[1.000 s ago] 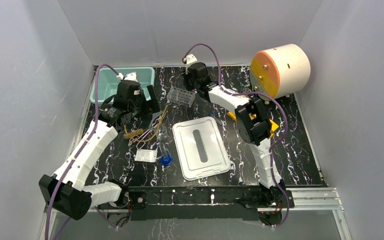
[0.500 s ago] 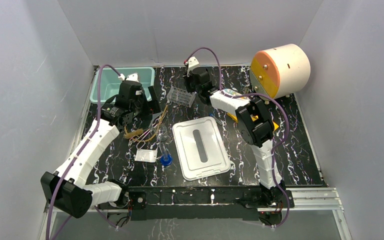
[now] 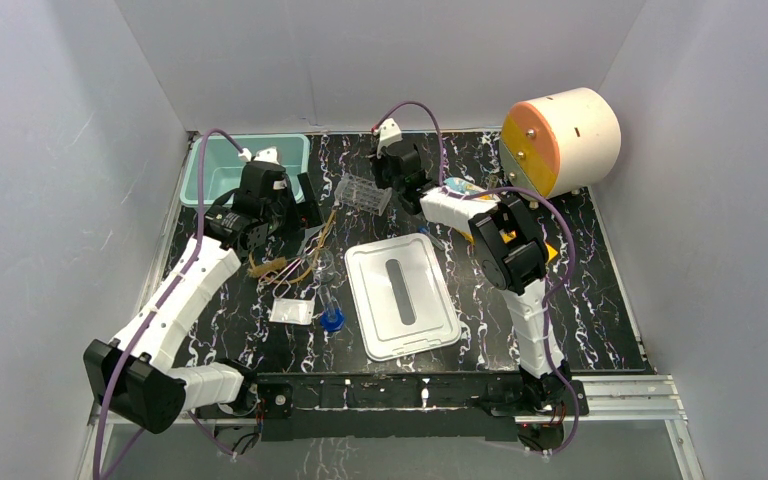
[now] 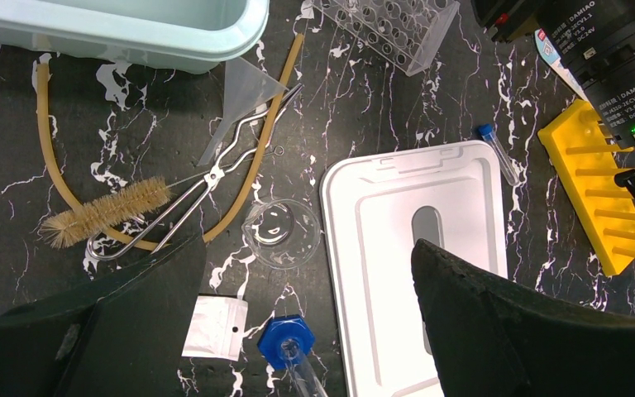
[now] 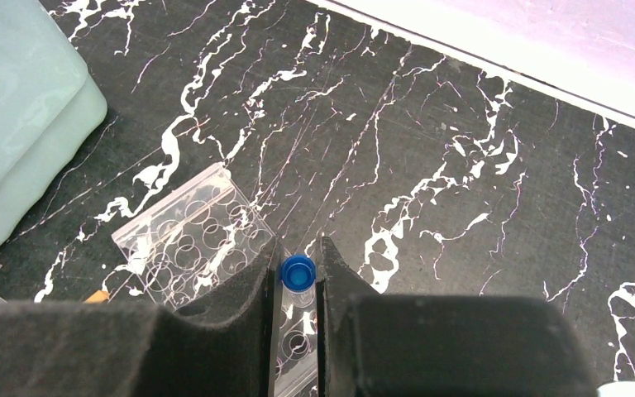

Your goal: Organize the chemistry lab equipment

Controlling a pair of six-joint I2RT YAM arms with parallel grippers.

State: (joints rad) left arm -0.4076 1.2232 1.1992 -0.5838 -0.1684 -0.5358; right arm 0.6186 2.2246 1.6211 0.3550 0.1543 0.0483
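Shifted slightly right, the right gripper pinches a blue-capped tube above the clear rack. Near the far-left teal bin, the left gripper gapes wide over tan tubing.

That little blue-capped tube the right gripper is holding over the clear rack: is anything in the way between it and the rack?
Nothing visible is. The right gripper holds the tube above the clear rack, whose holes look empty, and no other item lies between them.
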